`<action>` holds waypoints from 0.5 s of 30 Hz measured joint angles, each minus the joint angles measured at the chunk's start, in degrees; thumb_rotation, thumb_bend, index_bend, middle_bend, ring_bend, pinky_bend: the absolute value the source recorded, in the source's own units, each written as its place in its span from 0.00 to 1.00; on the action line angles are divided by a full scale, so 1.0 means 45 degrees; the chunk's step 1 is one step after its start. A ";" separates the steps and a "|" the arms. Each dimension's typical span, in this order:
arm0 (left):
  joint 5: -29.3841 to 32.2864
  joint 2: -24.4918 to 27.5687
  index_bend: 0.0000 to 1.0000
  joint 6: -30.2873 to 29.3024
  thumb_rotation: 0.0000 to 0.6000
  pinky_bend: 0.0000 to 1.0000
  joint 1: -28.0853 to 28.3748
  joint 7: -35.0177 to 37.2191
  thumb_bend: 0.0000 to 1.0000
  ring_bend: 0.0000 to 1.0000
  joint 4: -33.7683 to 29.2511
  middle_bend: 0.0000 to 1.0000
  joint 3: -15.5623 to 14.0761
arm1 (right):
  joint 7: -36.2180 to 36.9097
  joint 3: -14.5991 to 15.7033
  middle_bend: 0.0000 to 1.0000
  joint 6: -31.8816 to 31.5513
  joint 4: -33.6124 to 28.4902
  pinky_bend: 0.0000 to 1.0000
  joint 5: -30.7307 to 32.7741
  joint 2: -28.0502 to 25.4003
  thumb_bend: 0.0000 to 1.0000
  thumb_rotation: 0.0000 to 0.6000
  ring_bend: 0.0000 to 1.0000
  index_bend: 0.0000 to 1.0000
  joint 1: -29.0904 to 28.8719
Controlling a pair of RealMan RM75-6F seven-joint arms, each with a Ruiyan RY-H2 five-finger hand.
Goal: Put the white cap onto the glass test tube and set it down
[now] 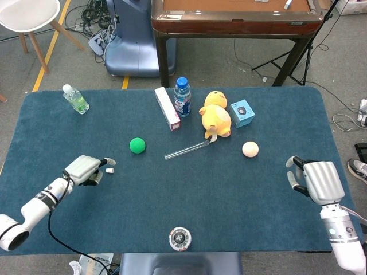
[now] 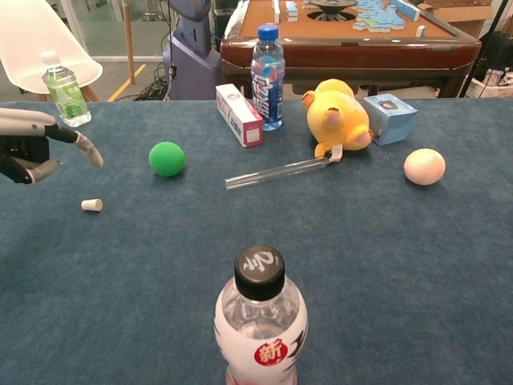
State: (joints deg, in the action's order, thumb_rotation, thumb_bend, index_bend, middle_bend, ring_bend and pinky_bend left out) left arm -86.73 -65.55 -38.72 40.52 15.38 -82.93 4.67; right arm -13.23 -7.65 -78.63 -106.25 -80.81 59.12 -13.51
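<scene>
The small white cap (image 1: pixel 109 170) (image 2: pixel 91 205) lies on the blue cloth left of centre. Above and just left of it hovers my left hand (image 1: pixel 86 169) (image 2: pixel 32 144), holding nothing, one finger stretched toward the cap and the others curled. The glass test tube (image 1: pixel 187 150) (image 2: pixel 276 172) lies flat mid-table, its far end under the yellow plush toy (image 1: pixel 217 117) (image 2: pixel 337 116). Far off at the table's right edge, my right hand (image 1: pixel 317 182) is open and holds nothing; the chest view does not show it.
A green ball (image 1: pixel 137 145) (image 2: pixel 167 159) sits between cap and tube. Behind stand a white box (image 1: pixel 167 108), a blue bottle (image 1: pixel 182 96), a blue box (image 1: pixel 242 113) and a peach ball (image 1: pixel 250 149). A green-drink bottle (image 1: pixel 75 98) stands far left; a black-capped bottle (image 2: pixel 259 321) stands front centre.
</scene>
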 measured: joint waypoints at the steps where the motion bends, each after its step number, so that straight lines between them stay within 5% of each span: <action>1: 0.0117 -0.0139 0.22 0.0104 1.00 0.98 0.0079 -0.0243 0.68 1.00 0.0027 1.00 -0.0049 | 0.0030 0.0008 0.70 0.0013 0.0031 0.75 0.0050 0.0013 0.44 1.00 0.68 0.47 0.0011; 15: 0.1688 -0.1400 0.21 0.0822 1.00 0.98 0.0533 -0.2262 0.68 1.00 0.0669 1.00 -0.0404 | 0.0619 0.0159 0.70 -0.0029 0.0499 0.75 0.0215 0.0102 0.44 1.00 0.68 0.47 0.0245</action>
State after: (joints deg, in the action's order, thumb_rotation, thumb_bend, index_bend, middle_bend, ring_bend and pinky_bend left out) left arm -79.14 -71.85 -35.02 42.92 5.20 -79.92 2.86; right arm -10.44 -6.93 -78.76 -104.01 -79.85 59.58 -12.40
